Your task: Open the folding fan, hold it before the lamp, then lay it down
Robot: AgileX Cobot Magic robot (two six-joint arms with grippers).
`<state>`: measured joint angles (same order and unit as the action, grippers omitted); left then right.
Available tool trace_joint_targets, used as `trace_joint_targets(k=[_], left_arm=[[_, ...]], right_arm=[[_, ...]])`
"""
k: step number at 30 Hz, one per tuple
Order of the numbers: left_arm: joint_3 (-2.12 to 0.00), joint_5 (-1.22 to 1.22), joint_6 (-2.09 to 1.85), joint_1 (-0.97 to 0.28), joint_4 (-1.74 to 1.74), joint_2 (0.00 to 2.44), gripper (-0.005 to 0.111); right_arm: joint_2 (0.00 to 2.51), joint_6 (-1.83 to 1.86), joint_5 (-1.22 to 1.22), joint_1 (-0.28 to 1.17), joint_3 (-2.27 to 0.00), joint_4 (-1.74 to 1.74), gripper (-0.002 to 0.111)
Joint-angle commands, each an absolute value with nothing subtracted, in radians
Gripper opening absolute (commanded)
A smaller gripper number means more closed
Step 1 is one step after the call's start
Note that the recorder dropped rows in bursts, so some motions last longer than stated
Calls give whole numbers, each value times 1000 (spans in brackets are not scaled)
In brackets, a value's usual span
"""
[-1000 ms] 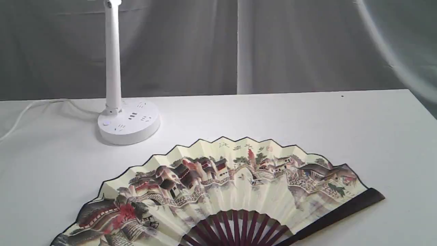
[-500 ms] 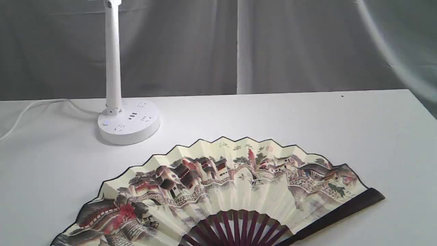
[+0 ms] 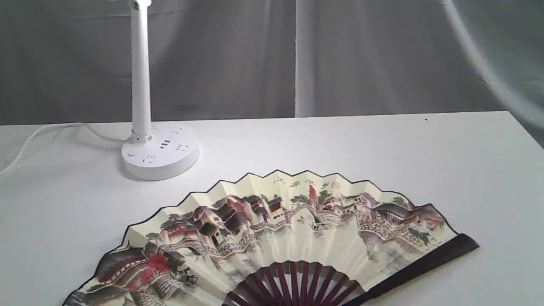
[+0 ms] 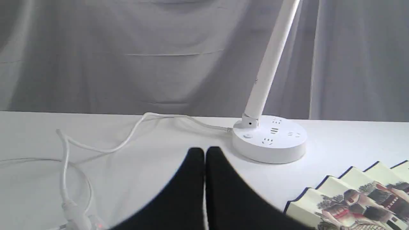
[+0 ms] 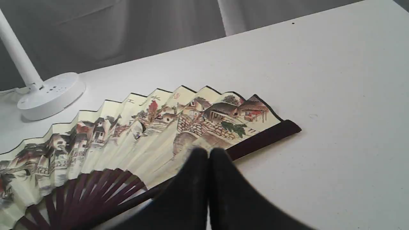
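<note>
The folding fan (image 3: 276, 238) lies spread open and flat on the white table (image 3: 382, 144), painted side up, its dark ribs toward the near edge; it also shows as the fan (image 5: 127, 137) and the fan's edge (image 4: 354, 195). The white lamp (image 3: 146, 144) stands upright behind the fan's left half, apart from it, also seen as the lamp (image 4: 268, 137) and the lamp (image 5: 44, 92). No gripper appears in the exterior view. My left gripper (image 4: 204, 151) is shut and empty, above bare table near the lamp base. My right gripper (image 5: 208, 152) is shut and empty, over the fan's right end.
The lamp's white cord (image 4: 105, 147) loops across the table to the left of the base, ending at a plug (image 4: 75, 217). A grey curtain (image 3: 340, 55) hangs behind the table. The table's right edge (image 3: 527, 127) runs well away from the fan's right guard.
</note>
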<state>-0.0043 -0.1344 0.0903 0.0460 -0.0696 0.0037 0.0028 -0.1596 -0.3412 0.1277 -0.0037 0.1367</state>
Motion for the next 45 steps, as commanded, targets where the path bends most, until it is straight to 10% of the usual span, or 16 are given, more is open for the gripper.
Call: trace_joint_targets(k=[1, 45], left_arm=[[0, -136, 93, 47, -73, 0, 0], [0, -136, 93, 47, -73, 0, 0]], right_arm=[[0, -158, -327, 130, 0, 139, 0], [0, -158, -325, -1, 0, 143, 0]])
